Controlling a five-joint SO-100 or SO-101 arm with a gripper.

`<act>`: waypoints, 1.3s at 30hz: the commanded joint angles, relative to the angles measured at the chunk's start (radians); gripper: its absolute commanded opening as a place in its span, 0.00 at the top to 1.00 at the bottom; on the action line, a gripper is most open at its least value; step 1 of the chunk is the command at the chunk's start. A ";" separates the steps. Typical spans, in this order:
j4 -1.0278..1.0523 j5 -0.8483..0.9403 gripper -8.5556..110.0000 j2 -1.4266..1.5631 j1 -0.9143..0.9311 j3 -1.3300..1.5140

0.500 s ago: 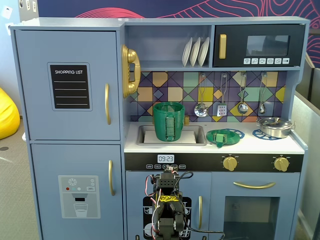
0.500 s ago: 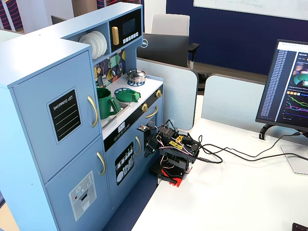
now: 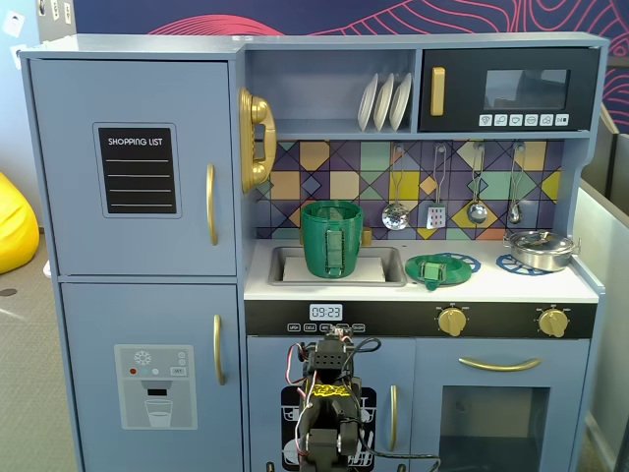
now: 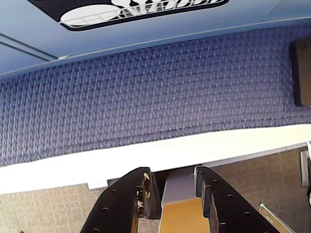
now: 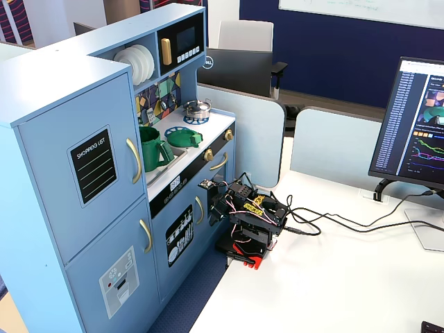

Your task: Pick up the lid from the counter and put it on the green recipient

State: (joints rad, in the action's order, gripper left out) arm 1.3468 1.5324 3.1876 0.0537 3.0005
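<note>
The lid (image 3: 432,269) is a small green disc with a raised centre handle. It lies on the counter to the right of the sink, half on a blue burner disc; it also shows in the other fixed view (image 5: 184,138). The green recipient (image 3: 331,238), a tall ribbed pot, stands upright in the sink (image 3: 285,267) and shows again from the side (image 5: 150,148). My arm (image 3: 329,393) sits folded low in front of the kitchen's lower doors, well below the counter. In the wrist view my gripper (image 4: 172,170) points down at the table edge and blue carpet, jaws apart and empty.
A silver metal pot (image 3: 539,248) with its lid stands on the right burner. Utensils hang on the back wall above the counter. The arm's base stands on a white table (image 5: 333,277) with cables (image 5: 326,223) and a monitor (image 5: 416,125) to the right.
</note>
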 commanded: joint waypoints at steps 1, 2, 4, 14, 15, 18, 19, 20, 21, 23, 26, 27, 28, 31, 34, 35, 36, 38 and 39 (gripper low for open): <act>-0.044 -0.009 0.89 -0.020 0.110 -0.055; -0.133 0.025 0.87 -0.048 0.163 -0.097; -0.319 0.017 0.78 -0.124 0.288 -0.207; -1.180 0.095 0.61 -0.482 0.575 -0.557; -1.195 0.104 0.61 -0.505 0.580 -0.574; -1.270 0.123 0.61 -0.565 0.584 -0.592; -1.293 0.123 0.61 -0.583 0.584 -0.597; -1.308 0.126 0.62 -0.604 0.581 -0.603; -1.318 0.129 0.62 -0.624 0.580 -0.614; -1.342 0.138 0.62 -0.678 0.575 -0.640; -1.365 0.147 0.62 -0.767 0.569 -0.701; -1.373 0.149 0.63 -0.798 0.569 -0.723; -1.387 0.152 0.63 -0.828 0.568 -0.741; -1.408 0.155 0.63 -0.911 0.563 -0.796; -1.408 0.152 0.64 -0.976 0.558 -0.842; -1.413 0.150 0.64 -0.992 0.557 -0.851; -1.416 0.149 0.64 -1.008 0.555 -0.861; -1.417 0.149 0.64 -1.037 0.552 -0.882; -1.420 0.149 0.64 -1.049 0.551 -0.891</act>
State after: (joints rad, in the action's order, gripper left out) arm -0.0337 1.6766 2.1614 0.6213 2.2105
